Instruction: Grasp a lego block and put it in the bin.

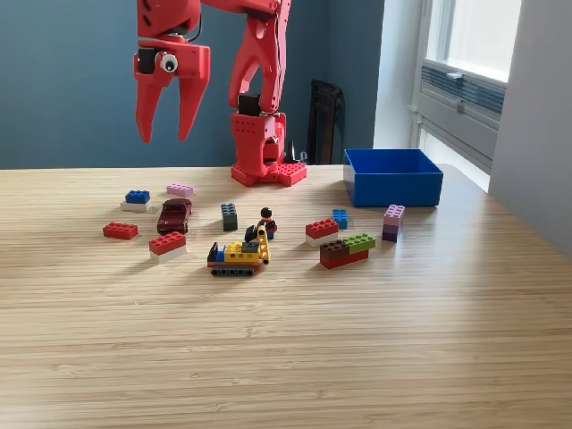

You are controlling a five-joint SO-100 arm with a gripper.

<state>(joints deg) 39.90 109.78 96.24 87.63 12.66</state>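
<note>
Nearest the camera: small yellow lego vehicle (238, 257) on dark tracks, roughly mid-table. Just behind it stands a minifigure (266, 222) with red torso, and a dark grey block (230, 216) to that figure's left in the exterior view.

Left cluster, exterior view: red-on-white block (167, 246), flat red block (120, 231), dark red toy car (174, 215), blue-on-white block (137, 200), pink plate (180, 189) farthest back.

Right cluster: red-on-white block (322, 231), small blue block (340, 217), stack with green, brown and red pieces (347, 249), purple stacked block (393, 222) farthest right of the loose pieces.

Bin (392, 176): blue, low-walled, on the wooden table (357, 340) at far right, well apart from the left cluster, just behind the purple block. Cannot see inside it from this angle.

Arm: red, base (268, 170) fixed at the far edge of the table, left of the bin. Gripper (163, 136) hangs high above the left cluster, pointing down, fingers (189, 112) spread apart, nothing between them. Not touching any block.
</note>
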